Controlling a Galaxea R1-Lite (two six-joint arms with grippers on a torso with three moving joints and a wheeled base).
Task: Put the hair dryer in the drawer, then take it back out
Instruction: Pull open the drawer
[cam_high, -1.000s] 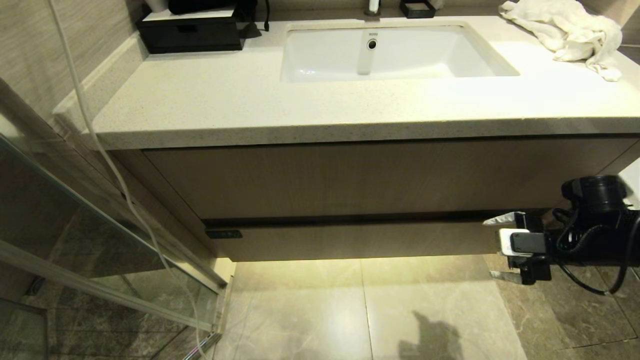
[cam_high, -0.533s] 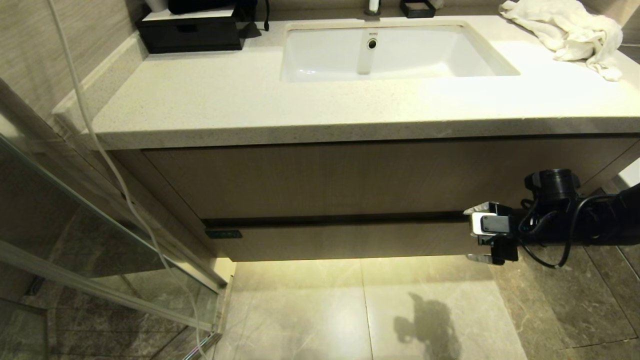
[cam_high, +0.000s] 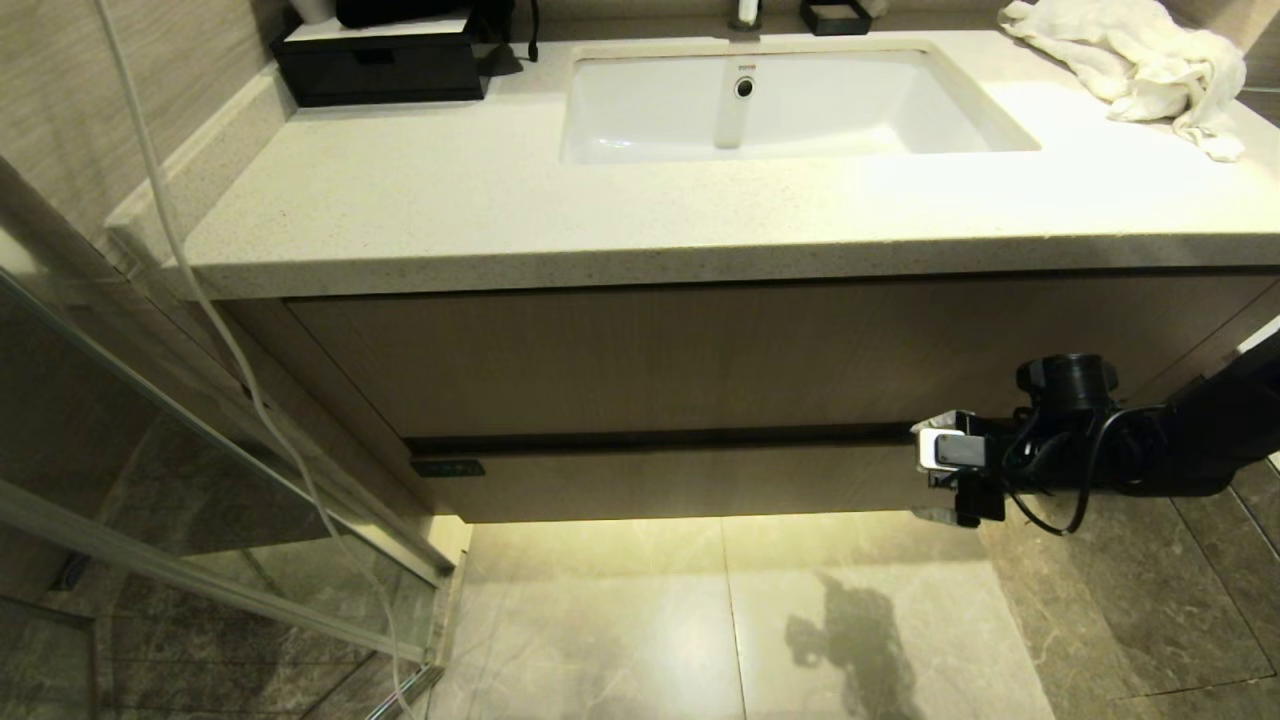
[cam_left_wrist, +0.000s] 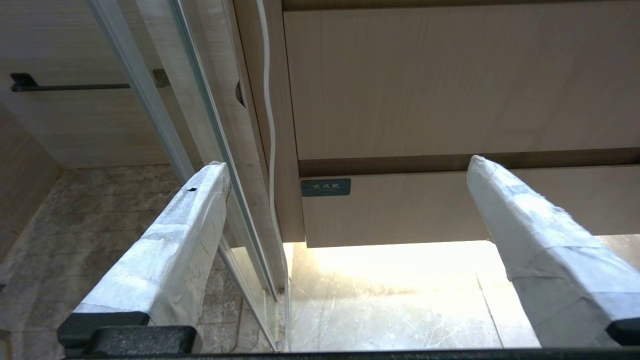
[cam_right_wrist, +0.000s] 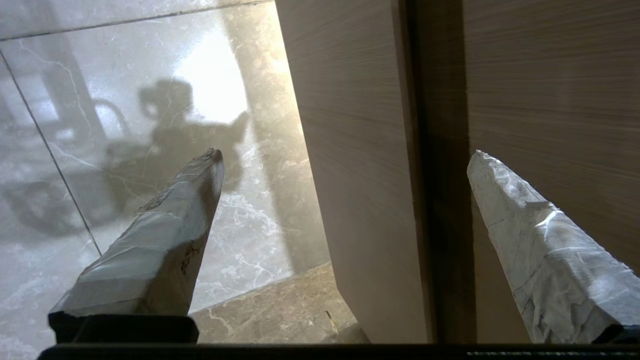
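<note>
Your right gripper (cam_high: 932, 468), tape-wrapped tapered fingers spread wide & holding nothing, sits at the right end of the shut drawer (cam_high: 690, 482), a flat wood-grain face under the speckled stone counter (cam_high: 500, 200); left gripper (cam_left_wrist: 345, 172) gapes too; hair dryer unseen.

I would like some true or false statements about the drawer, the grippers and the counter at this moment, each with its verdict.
1. The drawer is shut. True.
2. The right gripper holds the hair dryer. False: it is open and empty, at the drawer's right end.
3. A white towel lies on the counter, right of the sink. True.
4. The left gripper is shut. False: it is open.
</note>
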